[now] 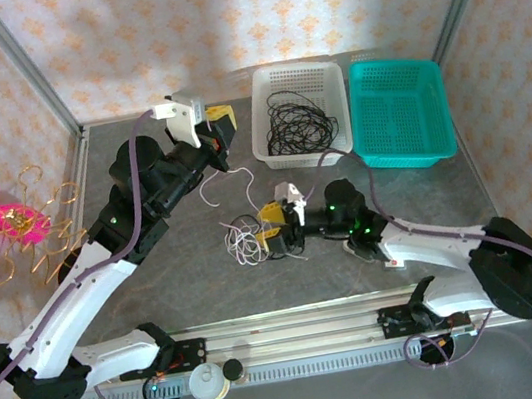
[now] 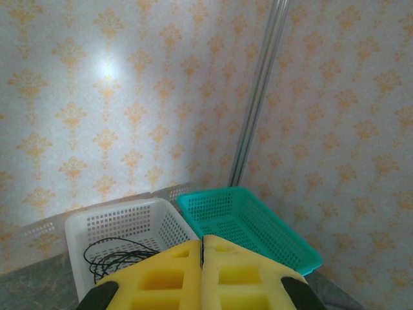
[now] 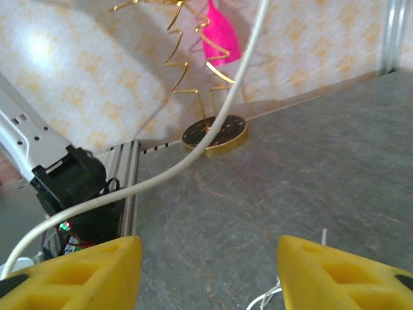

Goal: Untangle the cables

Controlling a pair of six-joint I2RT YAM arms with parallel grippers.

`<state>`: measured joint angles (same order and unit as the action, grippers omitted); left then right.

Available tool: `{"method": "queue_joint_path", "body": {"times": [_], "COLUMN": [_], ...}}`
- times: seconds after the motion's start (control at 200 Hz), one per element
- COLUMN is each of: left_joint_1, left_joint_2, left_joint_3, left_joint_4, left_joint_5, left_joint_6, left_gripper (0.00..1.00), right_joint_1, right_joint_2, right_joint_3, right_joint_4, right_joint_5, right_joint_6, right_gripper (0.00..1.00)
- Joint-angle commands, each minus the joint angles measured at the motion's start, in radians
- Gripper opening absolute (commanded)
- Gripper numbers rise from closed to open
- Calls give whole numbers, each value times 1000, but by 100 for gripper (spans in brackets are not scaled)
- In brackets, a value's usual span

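— Tool check first: how is the left tool [image 2: 202,257] set?
— Its yellow pads are pressed flat together, raised well above the tabletop [image 1: 447,193]. A white cable [image 3: 161,175] is seen rising steeply toward it. A pinch on that cable is judged likely, though the cord itself is hidden between the pads.
— And the right tool [image 3: 208,271]?
— Partly open and held well up, just beside the white tangle [image 1: 244,240] near the middle of the tabletop. Nothing is gripped.
— Which step is judged to be in hand?
— One white strand is drawn up out of the tangle. Next, the loose loops would need to be pinned or taken by the right tool, so the strand slides free and the knot is not dragged along.
— What else is noted?
— Black cables [image 1: 296,122] are coiled in the white basket [image 1: 257,112], with a teal basket [image 1: 362,113] just beside it. A gold wire stand [image 3: 229,129] is set off to the left. The raised strand crosses before the right tool and could be snagged.
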<state>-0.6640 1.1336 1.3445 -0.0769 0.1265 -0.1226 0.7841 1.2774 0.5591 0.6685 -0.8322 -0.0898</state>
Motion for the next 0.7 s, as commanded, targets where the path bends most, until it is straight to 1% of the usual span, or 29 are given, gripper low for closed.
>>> {"method": "queue_joint_path", "body": {"times": [0.0,0.065,0.135,0.23,0.3,0.395,0.496,0.596,0.696], "left_joint_1": [-5,-4,-4,-4,-5,-5,-5,-4,-5], "left_joint_2": [-12,-14,-18,-22,-24,-24,-24,-21,-21], "left_joint_3": [-7,-4,1,6,10,12,7,6,7], "left_joint_4": [-10,-12,-17,-21,-27,-35,-34,-31,-25], "left_joint_5": [23,20,17,13,9,1,-4,-2,4], "left_joint_6": [-17,-14,-9,-1,7,18,22,21,18], "left_gripper": [0,0,0,0,0,0,0,0,0], "right_joint_1": [3,3,3,2,3,3,3,3,3], "right_joint_2": [52,90,125,139,133,120,101,88,87], "right_joint_3": [50,59,68,69,61,57,57,49,49], "right_joint_4": [118,161,174,134,104,67,33,41,38], "right_joint_5": [-23,-54,-90,-34,3,39,43,39,83], "right_joint_6": [-6,33,56,58,46,25,-4,-25,-61], "right_gripper": [52,46,43,38,37,37,38,43,50]}}
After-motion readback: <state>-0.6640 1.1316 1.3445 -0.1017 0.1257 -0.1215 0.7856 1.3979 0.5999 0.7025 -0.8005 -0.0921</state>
